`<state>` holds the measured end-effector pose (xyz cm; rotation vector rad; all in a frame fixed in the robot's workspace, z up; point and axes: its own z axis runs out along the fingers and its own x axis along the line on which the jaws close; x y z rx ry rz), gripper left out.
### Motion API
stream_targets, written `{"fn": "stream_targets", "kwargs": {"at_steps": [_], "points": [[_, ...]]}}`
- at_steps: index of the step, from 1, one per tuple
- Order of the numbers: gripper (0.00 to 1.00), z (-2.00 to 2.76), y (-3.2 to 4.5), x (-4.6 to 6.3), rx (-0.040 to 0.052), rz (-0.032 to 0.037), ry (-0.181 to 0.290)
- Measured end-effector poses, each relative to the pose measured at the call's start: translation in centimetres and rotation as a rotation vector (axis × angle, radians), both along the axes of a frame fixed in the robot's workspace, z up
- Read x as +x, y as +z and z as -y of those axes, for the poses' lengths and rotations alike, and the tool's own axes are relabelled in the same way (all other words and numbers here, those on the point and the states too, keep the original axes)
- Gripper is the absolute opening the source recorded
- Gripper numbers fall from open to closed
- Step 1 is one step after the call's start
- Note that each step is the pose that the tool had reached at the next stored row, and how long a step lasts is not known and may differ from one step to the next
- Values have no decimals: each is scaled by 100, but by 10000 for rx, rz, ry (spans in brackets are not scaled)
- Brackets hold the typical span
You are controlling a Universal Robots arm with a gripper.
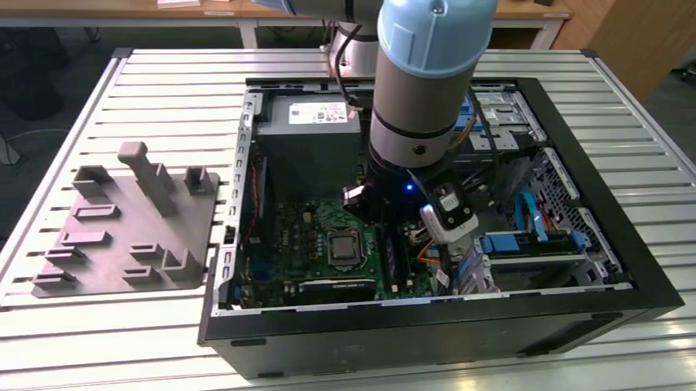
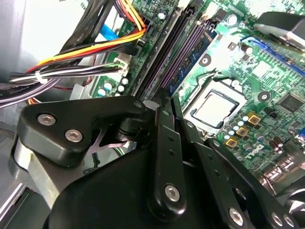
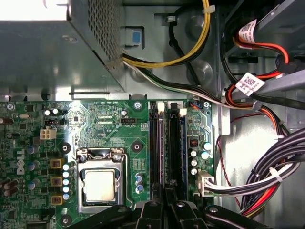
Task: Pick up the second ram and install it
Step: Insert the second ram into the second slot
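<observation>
So the light-blue and grey robot arm is reaching down into the open black computer case, which lies on its side on the slatted white metal tabletop. The black pincer sits low over the row of long black memory slots on the big green motherboard, just beside the square silver processor socket.

In the second wrist view the pincer's black linkage arms come together tight, with the fingers squeezed onto something thin standing in the slot line. That looks like the long narrow dark green-blue memory strip, standing on edge in one of the slots and running away from the fingertips. Can't honestly tell if it's fully seated or just resting in the slot.

Other stuff: the grey perforated power-supply box sits past the far ends of the slots, with a bundle of yellow, black and white cables coming out of it. Over on the exterior view's left, the grey plastic fixture plate with its upright pegs sits on the tabletop, close beside the case.
</observation>
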<state>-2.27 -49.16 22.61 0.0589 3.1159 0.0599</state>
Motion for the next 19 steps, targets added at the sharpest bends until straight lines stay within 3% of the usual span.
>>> {"fn": "stream_targets", "kwargs": {"at_steps": [19], "points": [[14,16,-25,-1,-1,0,-64]]}}
